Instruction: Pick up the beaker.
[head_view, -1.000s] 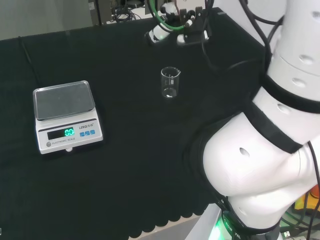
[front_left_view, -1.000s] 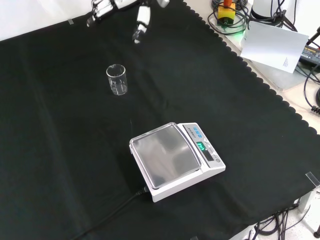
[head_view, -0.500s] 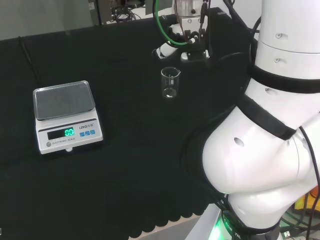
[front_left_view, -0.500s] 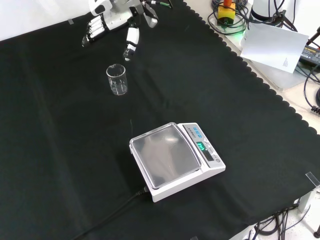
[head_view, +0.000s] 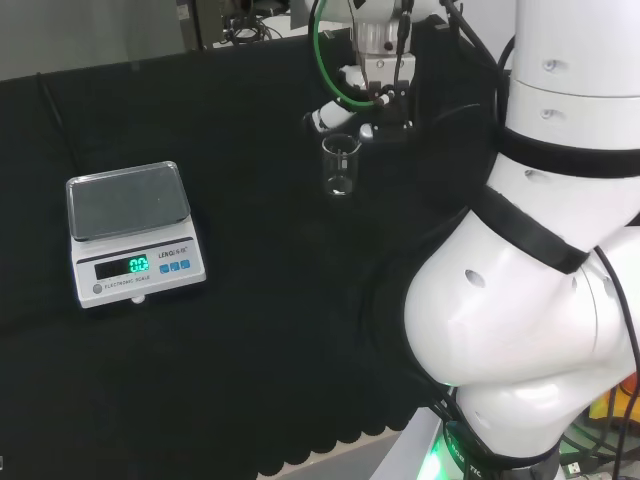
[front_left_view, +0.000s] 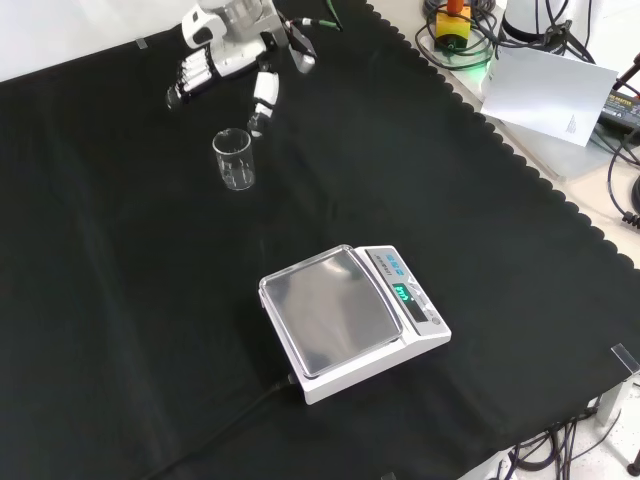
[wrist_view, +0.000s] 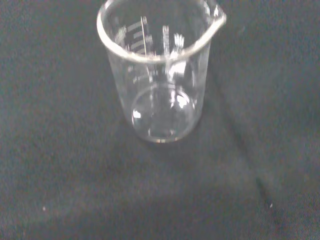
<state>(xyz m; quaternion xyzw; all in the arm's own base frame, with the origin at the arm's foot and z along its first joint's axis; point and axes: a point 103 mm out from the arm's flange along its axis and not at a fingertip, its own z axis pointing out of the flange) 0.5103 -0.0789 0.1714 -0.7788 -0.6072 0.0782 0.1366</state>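
A small clear glass beaker stands upright and empty on the black cloth; the front view has the beaker left of centre, near the top. In the wrist view the beaker is close and large, with printed marks and a spout. The black and white hand hovers just beyond the beaker in the front view, fingers straight and spread, the thumb pointing down beside the rim. It touches nothing. In the head view the hand sits just behind the beaker.
A white digital scale with a steel pan and lit green display stands left in the head view; the front view shows the scale nearer the camera. The arm's white links rise at the head view's right. A power cord leaves the scale.
The hand has come mostly straight down, to near rim height just beyond the beaker. The beaker and scale have not moved.
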